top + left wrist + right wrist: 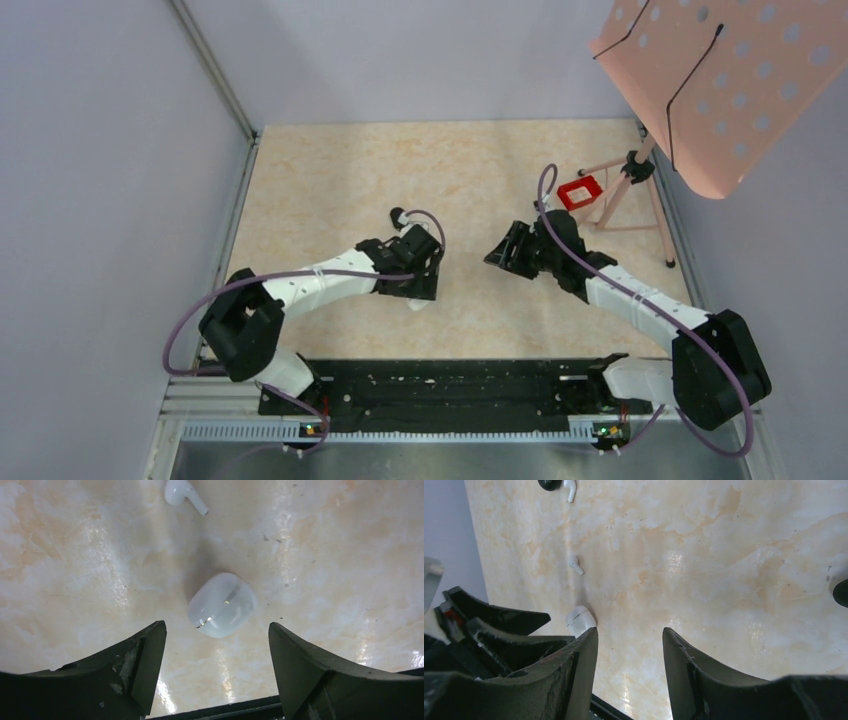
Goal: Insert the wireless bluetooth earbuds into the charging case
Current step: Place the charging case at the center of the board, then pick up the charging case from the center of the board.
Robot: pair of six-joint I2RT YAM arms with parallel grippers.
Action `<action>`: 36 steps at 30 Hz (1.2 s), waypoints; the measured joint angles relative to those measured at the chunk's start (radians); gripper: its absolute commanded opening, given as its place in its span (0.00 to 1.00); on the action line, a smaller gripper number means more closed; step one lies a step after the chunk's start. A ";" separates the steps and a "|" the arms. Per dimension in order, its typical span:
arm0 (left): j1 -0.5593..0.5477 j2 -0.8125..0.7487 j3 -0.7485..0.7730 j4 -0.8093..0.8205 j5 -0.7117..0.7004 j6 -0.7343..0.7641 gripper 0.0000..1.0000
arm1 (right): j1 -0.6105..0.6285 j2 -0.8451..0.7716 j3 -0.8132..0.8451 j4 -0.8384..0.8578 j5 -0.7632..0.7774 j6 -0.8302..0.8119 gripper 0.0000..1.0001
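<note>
Marbled counter [75, 555] | my left tool [215, 630] spread wide, empty | white charging case [222, 605] just ahead at frame centre, lid looks shut | white earbud [182, 492] at top edge | my right tool [630, 635] agape, empty | next: I straddle case squarely and close gently, since its sides look slippery

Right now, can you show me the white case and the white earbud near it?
white case [221, 605], left wrist view, middle of its rounded top.
white earbud [180, 491], left wrist view, its round head.
</note>
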 measured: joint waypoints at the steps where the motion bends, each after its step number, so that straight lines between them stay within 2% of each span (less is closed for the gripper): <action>1: -0.024 0.000 0.020 -0.021 -0.027 -0.003 0.76 | 0.000 0.000 0.000 0.000 0.000 -0.002 0.50; 6: -0.150 0.036 0.163 -0.108 -0.168 -0.034 0.72 | 0.000 0.000 0.000 0.001 -0.003 -0.003 0.50; 11: -0.177 0.142 0.265 -0.174 -0.219 -0.082 0.73 | 0.000 0.000 0.000 0.002 -0.007 -0.003 0.50; 17: -0.174 0.182 0.239 -0.203 -0.222 -0.100 0.75 | 0.000 0.000 0.000 0.001 -0.008 -0.003 0.50; 23: -0.165 0.138 0.161 -0.195 -0.205 -0.133 0.87 | 0.000 0.000 0.000 0.002 -0.019 -0.003 0.50; 30: -0.126 0.063 0.048 -0.134 -0.121 -0.267 0.84 | 0.000 0.000 0.000 0.005 -0.032 -0.003 0.50; 36: -0.113 0.064 0.044 -0.099 -0.096 -0.333 0.83 | 0.000 0.000 0.000 0.005 -0.040 -0.005 0.50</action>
